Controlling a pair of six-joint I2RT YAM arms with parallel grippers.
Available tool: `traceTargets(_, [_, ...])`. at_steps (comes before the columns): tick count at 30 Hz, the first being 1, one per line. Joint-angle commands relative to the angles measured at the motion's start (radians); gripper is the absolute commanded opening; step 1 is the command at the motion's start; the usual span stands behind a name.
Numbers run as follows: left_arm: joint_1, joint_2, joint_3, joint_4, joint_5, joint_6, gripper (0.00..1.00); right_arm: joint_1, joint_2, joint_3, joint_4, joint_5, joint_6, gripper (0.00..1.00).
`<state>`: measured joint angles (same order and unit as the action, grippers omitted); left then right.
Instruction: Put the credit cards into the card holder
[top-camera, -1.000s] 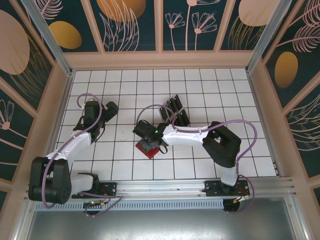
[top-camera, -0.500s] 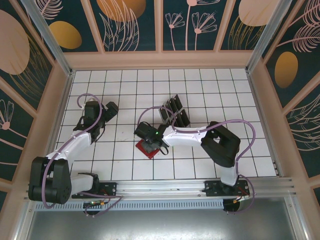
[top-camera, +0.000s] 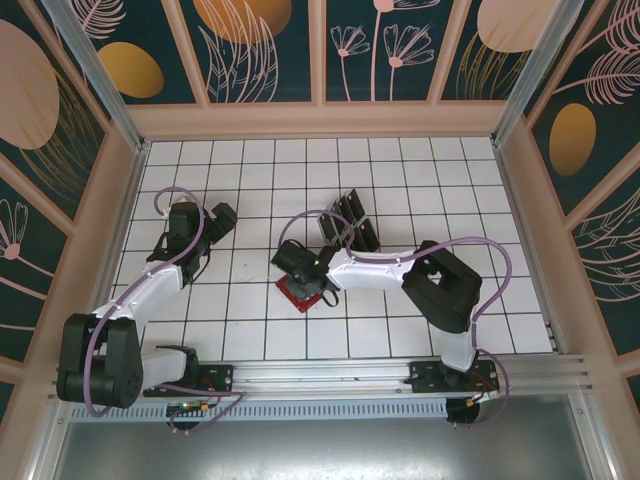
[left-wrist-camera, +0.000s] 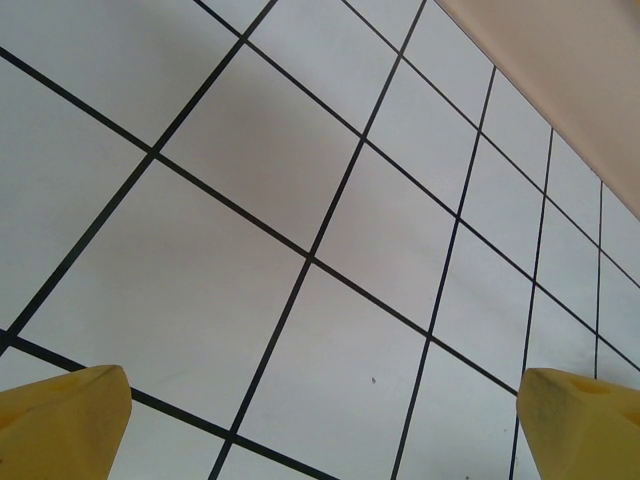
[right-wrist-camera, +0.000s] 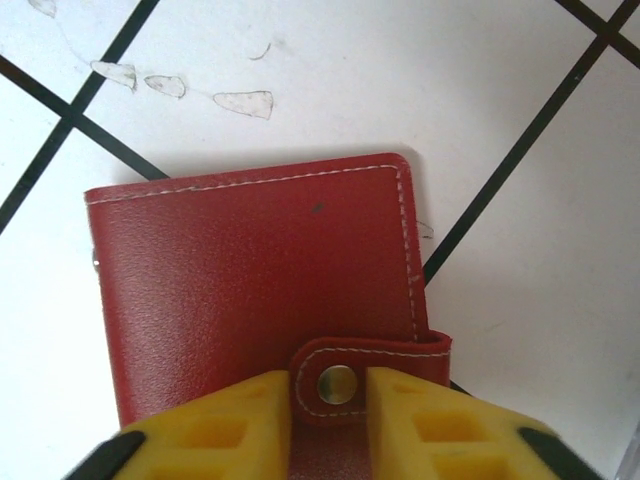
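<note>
The wallet (right-wrist-camera: 250, 270) lies closed and flat, cover up, about mid-tabletop and a little toward the near edge. Its snap tab (right-wrist-camera: 400, 355) is folded over the edge and looks buttoned down. The right gripper (right-wrist-camera: 328, 400) is set straight down on it. In the right wrist view its yellow fingers (right-wrist-camera: 220, 430) stand close together with only a narrow gap, one on each side of the stud, pressed against the tab. I judge that they have the tab pinched, though how firmly cannot be told. From above, the right gripper (top-camera: 305, 290) covers most of the wallet (top-camera: 292, 301), leaving a red corner showing. The cards (top-camera: 348, 225) stand in a dark cluster just beyond it toward the far edge, close beside the right gripper. Whether anything props them up cannot be made out. The left gripper (top-camera: 222, 215) hangs over bare tiles on the left half of the tabletop (left-wrist-camera: 300, 150), its fingers spread as wide as they go and holding nothing. The step in hand seems to be opening the wallet, with no card yet taken. The next move calls for a pull on the tab that pops the snap without dragging the light wallet along. The free left arm may need to pin the cover down, then the flap must be swung open to bare the pockets.
</note>
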<state>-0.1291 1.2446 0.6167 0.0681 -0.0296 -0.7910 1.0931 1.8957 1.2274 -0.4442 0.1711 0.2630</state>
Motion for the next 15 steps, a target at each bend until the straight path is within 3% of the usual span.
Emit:
traceTargets(1, [0.008,-0.003,-0.002,0.022,0.019,-0.006,0.99,-0.017,0.012,-0.009,-0.005,-0.006,-0.001,0.17])
traceTargets(7, [0.008,-0.014,-0.003,0.024,0.045,-0.005,0.98,-0.031,-0.012,-0.008,-0.008,-0.002,0.011,0.0])
traceTargets(15, [0.009,0.0,-0.017,0.044,0.158,0.02,0.99,-0.046,-0.083,-0.007,0.036,-0.023,0.071,0.0])
